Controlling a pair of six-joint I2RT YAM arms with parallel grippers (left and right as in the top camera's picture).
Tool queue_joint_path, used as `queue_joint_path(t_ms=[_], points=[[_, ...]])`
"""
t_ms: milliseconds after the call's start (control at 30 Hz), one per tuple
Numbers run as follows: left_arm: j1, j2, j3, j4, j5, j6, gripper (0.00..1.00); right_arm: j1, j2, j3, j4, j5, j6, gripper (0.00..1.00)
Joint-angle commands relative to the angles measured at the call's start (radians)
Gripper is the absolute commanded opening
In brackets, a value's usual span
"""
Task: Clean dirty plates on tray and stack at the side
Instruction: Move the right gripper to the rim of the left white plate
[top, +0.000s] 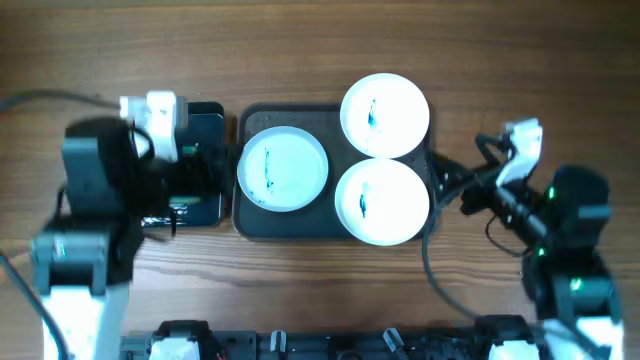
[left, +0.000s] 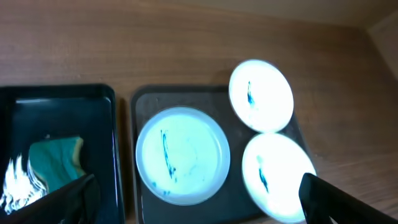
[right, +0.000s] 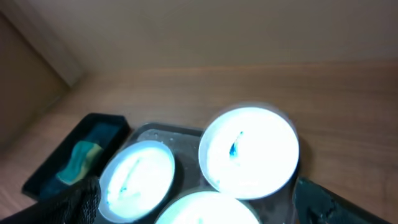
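Observation:
Three white plates lie on the dark grey tray (top: 300, 115). The left plate (top: 283, 168) has blue-green streaks. The far right plate (top: 385, 115) overhangs the tray's far edge and has a blue smear. The near right plate (top: 382, 202) has a small blue mark. My left gripper (top: 215, 170) is open and empty, left of the tray. My right gripper (top: 445, 185) is open and empty at the tray's right edge. In the left wrist view the plates (left: 182, 155) (left: 261, 95) (left: 278, 177) lie ahead of the open fingers (left: 199, 208). In the right wrist view the plates (right: 249, 152) (right: 137, 174) show between the fingers (right: 196, 214).
A smaller black tray (top: 205, 115) stands left of the large tray, under my left arm. It holds a green sponge (left: 57, 163), also seen in the right wrist view (right: 81, 160). Bare wooden table (top: 520, 60) lies to the right and behind.

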Motion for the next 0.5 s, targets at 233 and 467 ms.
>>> queue_joint_path(t_ms=[233,467], points=[[0.001,0.192,0.128,-0.048,0.014,0.008,1.0,0.004,0.367,0.191,-0.22,-0.099,0.048,1.0],[0.001,0.192,0.128,-0.157,0.041,0.009,1.0,0.004,0.474,0.191,-0.233,-0.114,0.012,0.95]])
